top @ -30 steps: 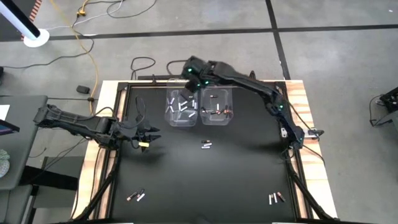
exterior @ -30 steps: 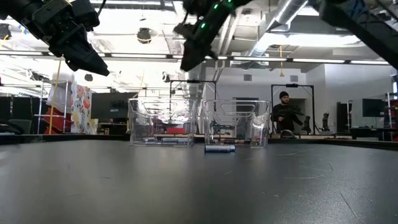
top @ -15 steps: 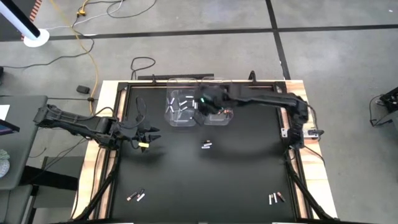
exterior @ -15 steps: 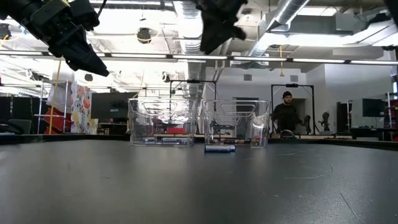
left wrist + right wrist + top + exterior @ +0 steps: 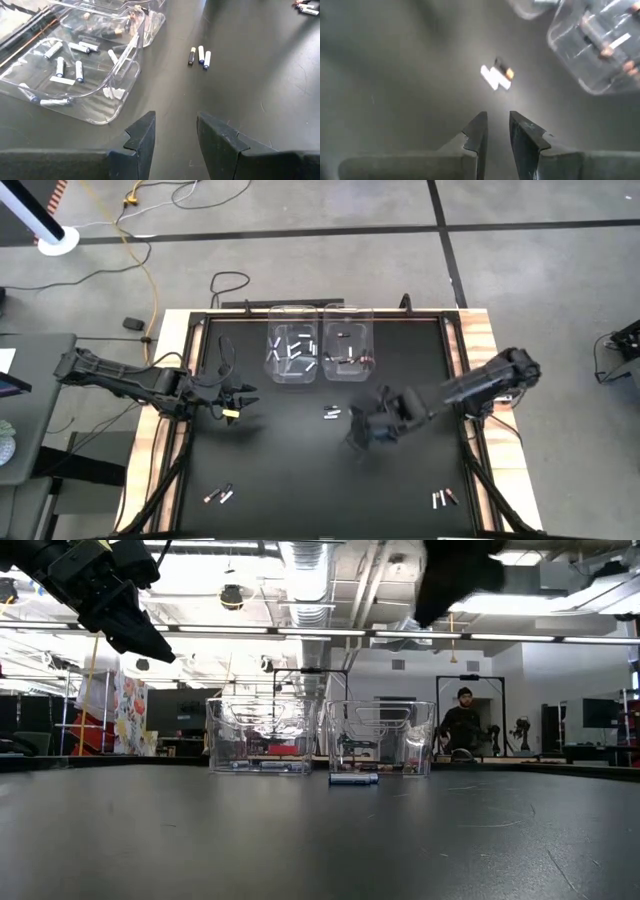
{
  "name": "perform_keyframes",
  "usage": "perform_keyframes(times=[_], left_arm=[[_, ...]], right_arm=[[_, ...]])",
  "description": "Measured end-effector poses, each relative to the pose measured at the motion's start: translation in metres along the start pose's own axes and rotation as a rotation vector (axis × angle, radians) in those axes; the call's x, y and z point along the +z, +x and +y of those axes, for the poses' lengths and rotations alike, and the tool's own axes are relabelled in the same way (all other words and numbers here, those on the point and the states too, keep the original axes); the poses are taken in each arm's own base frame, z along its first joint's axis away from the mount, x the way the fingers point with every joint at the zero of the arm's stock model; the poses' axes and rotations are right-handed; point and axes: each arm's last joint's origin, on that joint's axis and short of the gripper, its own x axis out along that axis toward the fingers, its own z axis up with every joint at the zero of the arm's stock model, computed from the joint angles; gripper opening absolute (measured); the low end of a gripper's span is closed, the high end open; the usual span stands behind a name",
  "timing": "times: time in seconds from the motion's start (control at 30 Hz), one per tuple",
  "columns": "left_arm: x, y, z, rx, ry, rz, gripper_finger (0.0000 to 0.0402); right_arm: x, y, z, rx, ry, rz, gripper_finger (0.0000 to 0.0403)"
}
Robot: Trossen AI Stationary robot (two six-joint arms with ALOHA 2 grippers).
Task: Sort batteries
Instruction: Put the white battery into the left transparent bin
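So my right tool is hanging over the middle of the surface, just short of the little cluster of three batteries lying in front of the two clear bins. Its fingers are parted a bit with nothing between them. The left tool is parked over its own side, also slightly apart and empty.

What worries me: those three are lying side by side and touching, two white and one dark with a copper end. If I come down on them as they are, I'd probably pinch two at once or roll one away, and then the wrong kind lands in a bin. The wrist view is smeared too, so lining up on one cell is guesswork. More groups of three sit at both near corners.
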Motion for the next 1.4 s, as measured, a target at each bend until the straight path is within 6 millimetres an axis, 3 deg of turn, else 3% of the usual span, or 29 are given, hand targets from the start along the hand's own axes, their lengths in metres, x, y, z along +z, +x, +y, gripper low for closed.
perform_keyframes(times=[0.13,0.27,0.5,0.67,1.07,1.27,1.4], left_arm=[[0.0,0.0,0.0,0.0,0.0,0.0,0.0139],[0.0,0.0,0.0,0.0,0.0,0.0,0.0139],[0.0,0.0,0.0,0.001,0.001,0.0,0.0139],[0.0,0.0,0.0,0.012,0.068,-0.002,0.0139],[-0.003,0.0,0.001,0.019,0.153,0.027,0.0139],[-0.004,0.0,0.002,0.022,0.153,0.039,0.0139],[-0.004,0.0,0.002,0.022,0.167,0.039,0.0139]], right_arm=[[-0.035,0.009,0.008,-0.011,-0.115,0.06,0.0098],[-0.064,0.022,0.009,-0.026,-0.072,0.117,0.0098],[-0.086,0.047,0.006,0.146,-0.132,-0.009,0.0098],[-0.097,0.076,-0.013,0.183,-0.135,-0.076,0.0098],[-0.094,0.123,-0.064,0.304,-0.248,-0.224,0.0098],[-0.086,0.139,-0.098,0.201,-0.172,-0.2,0.0098],[-0.078,0.143,-0.106,0.184,-0.06,-0.205,0.0098]])
